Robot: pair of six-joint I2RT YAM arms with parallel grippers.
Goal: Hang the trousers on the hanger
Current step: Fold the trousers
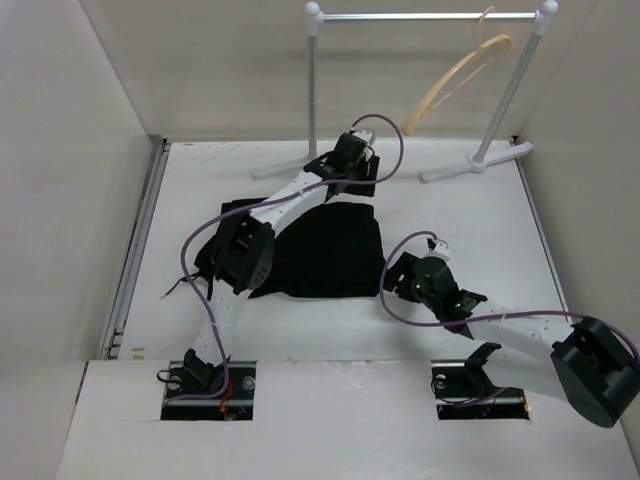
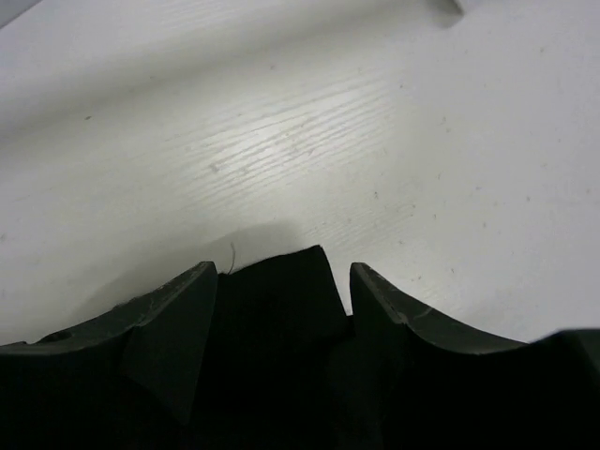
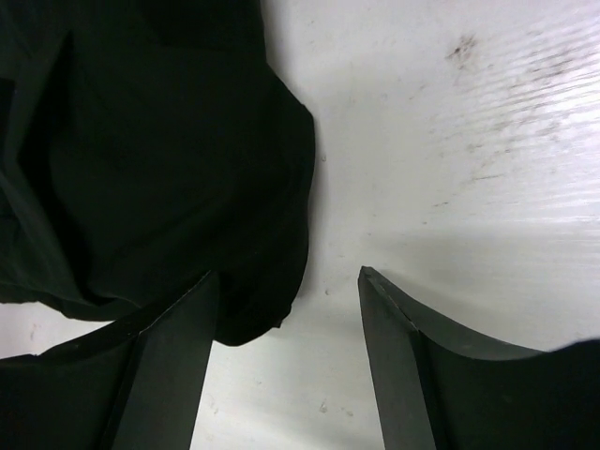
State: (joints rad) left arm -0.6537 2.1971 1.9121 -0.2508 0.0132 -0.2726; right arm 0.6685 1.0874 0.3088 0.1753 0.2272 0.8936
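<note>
Trousers lie folded in a flat black heap mid-bench, well apart from the hanger, which hangs on the white rail at the far side. Left end effector is at the heap's far edge: jaws spread wide, a corner of fabric lying below the fingers, not clamped as far as I can judge. Right end effector is at the near-right edge, jaws equally wide, holding nothing. The cloth edge touches the inside of one finger, with bare bench across the rest of the gap. Handling, my read: soft, limp, light, zero stiffness, so whatever isn't held will sag and unfold. Matte cloth shouldn't slip once pinched, and nothing is fragile. I'd take it at two edge points well apart, pinching through all layers, so it lifts as a sheet that can drape over the hanger. A single-layer pinch risks the fold opening up. Can't make out the drawstring from here
</note>
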